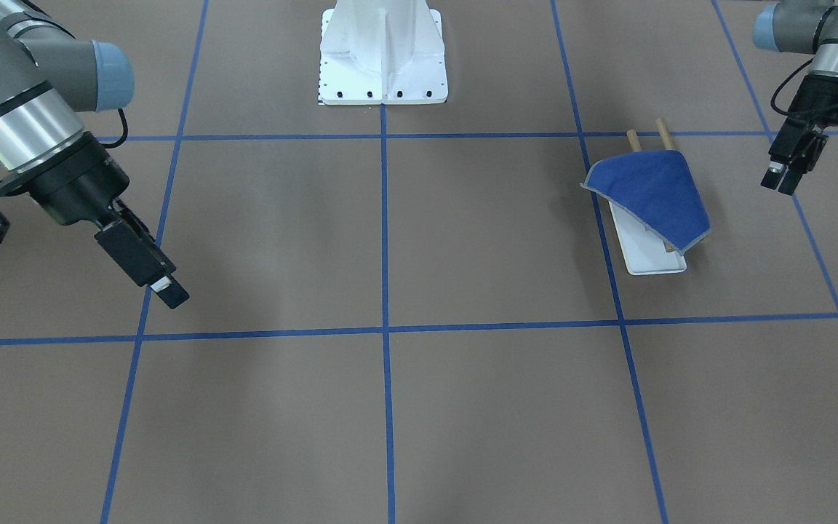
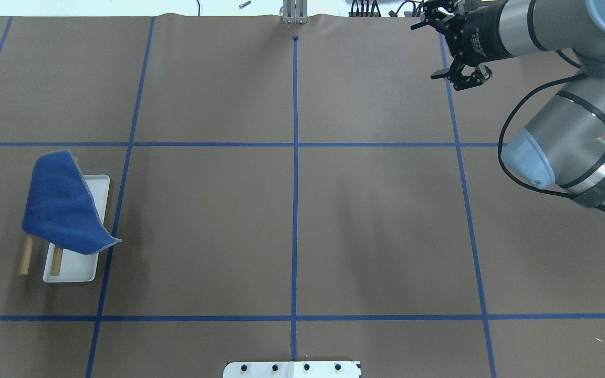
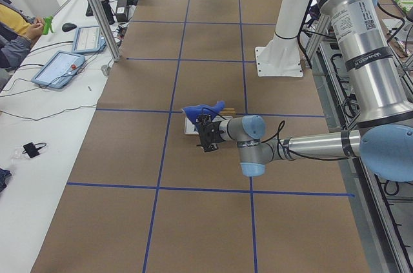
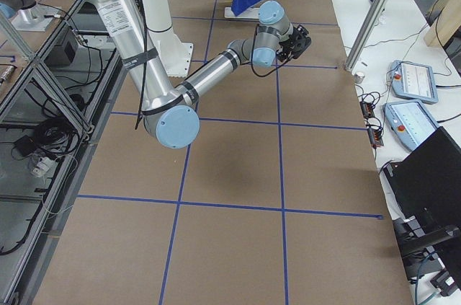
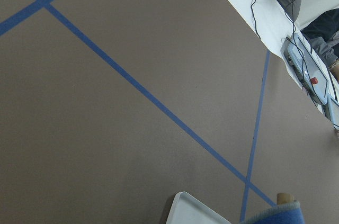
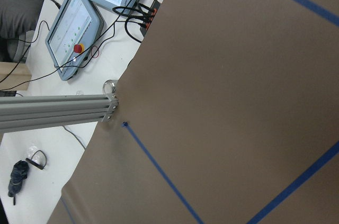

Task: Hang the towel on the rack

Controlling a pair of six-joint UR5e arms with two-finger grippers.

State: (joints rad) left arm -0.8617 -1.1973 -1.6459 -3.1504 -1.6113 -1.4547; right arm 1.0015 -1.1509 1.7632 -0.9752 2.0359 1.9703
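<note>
From the front-facing camera, the towel (image 1: 652, 191) lies draped over the rack (image 1: 644, 251). It sits skewed, and the ends of the wooden rods (image 1: 663, 134) poke out beyond it. The left gripper (image 1: 785, 175) hangs just off to one side of the rack, apart from the cloth and holding nothing. Its fingers look close-set from this angle, but they are fully open. The right gripper (image 1: 151, 271) is empty, and the towel is well away from its fingers, across the table (image 1: 390, 407).

Overhead, the right gripper's fingers stand spread wide above bare table, and one blue corner hangs past the edge of the white tray base (image 2: 79, 268).

In the right side view each gripper is clear of the rack.

The left wrist camera catches only a tray corner, one rod tip and the towel's hem, all just beyond the fingers. The right wrist camera sees bare table and the gear beside it.

The hanging looks done. At most, the crooked drape may want squaring.
</note>
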